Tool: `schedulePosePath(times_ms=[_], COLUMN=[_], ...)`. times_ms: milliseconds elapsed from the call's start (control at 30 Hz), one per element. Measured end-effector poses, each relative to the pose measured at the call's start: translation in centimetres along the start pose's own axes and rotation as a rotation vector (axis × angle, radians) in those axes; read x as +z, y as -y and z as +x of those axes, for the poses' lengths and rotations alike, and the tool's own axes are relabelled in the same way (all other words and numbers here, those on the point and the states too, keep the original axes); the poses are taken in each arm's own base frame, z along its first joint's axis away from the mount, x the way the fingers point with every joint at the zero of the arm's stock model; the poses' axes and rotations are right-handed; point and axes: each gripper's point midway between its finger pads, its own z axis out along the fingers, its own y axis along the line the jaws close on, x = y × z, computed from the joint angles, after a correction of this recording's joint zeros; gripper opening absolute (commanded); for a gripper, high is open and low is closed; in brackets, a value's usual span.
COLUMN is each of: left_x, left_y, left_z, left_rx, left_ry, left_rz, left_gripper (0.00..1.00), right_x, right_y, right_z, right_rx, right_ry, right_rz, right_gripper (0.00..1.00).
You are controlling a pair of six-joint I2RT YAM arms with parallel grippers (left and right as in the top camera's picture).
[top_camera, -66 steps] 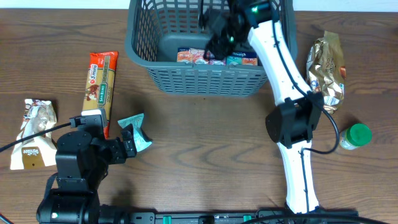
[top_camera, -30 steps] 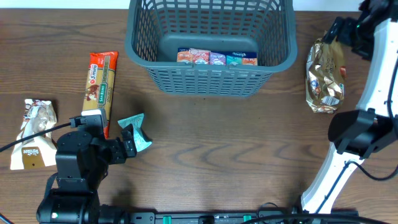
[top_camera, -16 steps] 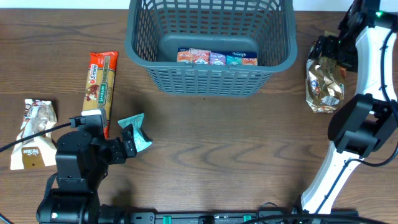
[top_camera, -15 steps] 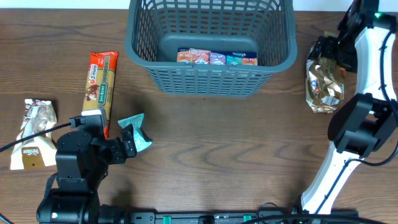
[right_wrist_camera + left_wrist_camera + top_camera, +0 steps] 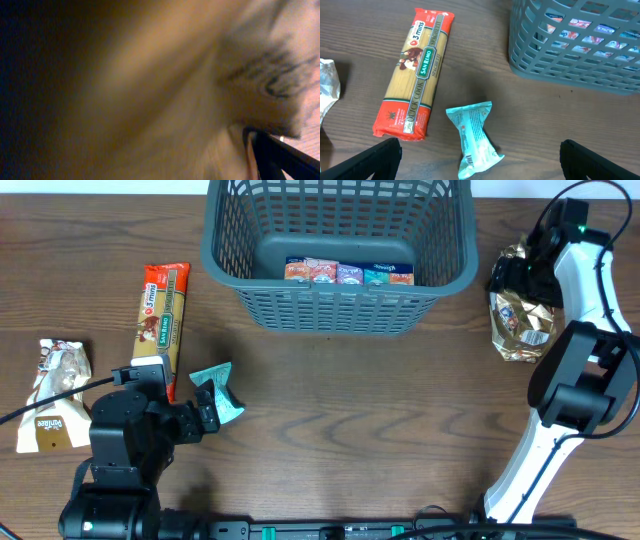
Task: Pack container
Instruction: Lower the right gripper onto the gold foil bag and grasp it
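Grey-blue basket at the table's far edge, centre; left arm raised, right arm low, one on each side.

Left to right, on a dark wood-grain table: a crinkled white-and-brown packet and a long flat San Remo spaghetti pack in red and clear film. A small teal pouch with pinched ends lies just beside the left gripper. In the left wrist view its fingers stand wide apart, holding nothing. The basket is rectangular plastic with lattice-slotted walls and a thick rolled rim. A row of small colourful packets lies on its floor along the near wall. On the right lies a crumpled gold foil bag, with the right gripper at its far end. The right wrist view is a tan blur, so its jaw state cannot be told.
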Motion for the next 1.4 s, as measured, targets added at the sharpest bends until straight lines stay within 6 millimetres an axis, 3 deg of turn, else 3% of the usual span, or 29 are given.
schedulePosePath(times_ms=[533, 867, 1100, 1267, 1300, 1400], left_x=[0.0, 0.0, 0.0, 0.0, 0.0, 0.0], left_y=[0.0, 0.0, 0.0, 0.0, 0.0, 0.0], left_z=[0.0, 0.0, 0.0, 0.0, 0.0, 0.0], left_rx=[0.000, 0.000, 0.000, 0.000, 0.000, 0.000], left_ry=[0.000, 0.000, 0.000, 0.000, 0.000, 0.000], left_rz=[0.000, 0.000, 0.000, 0.000, 0.001, 0.000], left_gripper=[0.98, 0.98, 0.98, 0.98, 0.98, 0.98], right_x=[2.4, 2.7, 2.7, 2.7, 2.7, 2.8], right_y=[0.8, 0.8, 1.0, 1.0, 1.0, 1.0], right_z=[1.0, 1.4, 1.5, 1.5, 1.5, 1.5], right_rx=[-0.003, -0.019, -0.025, -0.032, -0.032, -0.039], right_ry=[0.075, 0.069, 0.069, 0.069, 0.069, 0.068], right_rz=[0.010, 0.014, 0.021, 0.025, 0.025, 0.027], right_gripper=[0.99, 0.99, 0.91, 0.90, 0.89, 0.67])
